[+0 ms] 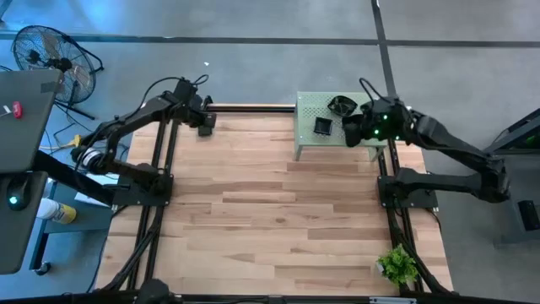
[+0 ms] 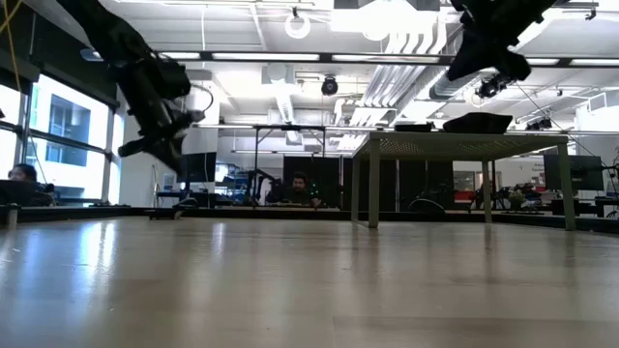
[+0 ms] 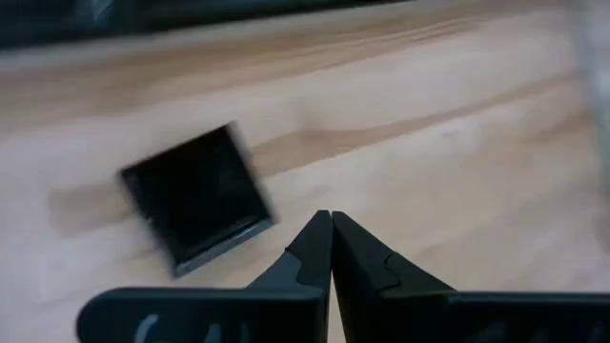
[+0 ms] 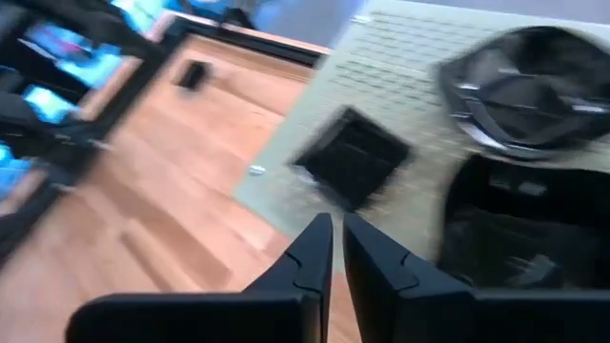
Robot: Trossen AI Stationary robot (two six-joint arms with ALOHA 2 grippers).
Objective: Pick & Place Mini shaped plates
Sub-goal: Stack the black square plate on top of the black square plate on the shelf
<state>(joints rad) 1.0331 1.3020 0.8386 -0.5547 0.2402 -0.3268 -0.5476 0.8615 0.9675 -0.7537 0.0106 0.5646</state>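
Small glossy black plates sit on the pale green perforated stand (image 1: 308, 118) at the table's far right: a square one (image 1: 323, 127) (image 4: 353, 157), a stack of rounder ones (image 1: 342, 105) (image 4: 534, 86) and more dark ones (image 4: 515, 229). My right gripper (image 4: 334, 229) hovers above the stand beside the square plate, shut and empty. One square black plate (image 3: 195, 195) lies flat on the wooden table near the far left. My left gripper (image 3: 331, 224) (image 1: 205, 122) hangs just above the table beside it, shut, touching nothing.
The stand (image 2: 464, 145) rises on thin legs over the far right part of the table. A small green plant (image 1: 396, 266) sits at the near right corner. Bare wood (image 1: 270, 219) fills the middle of the table. People sit in the room behind.
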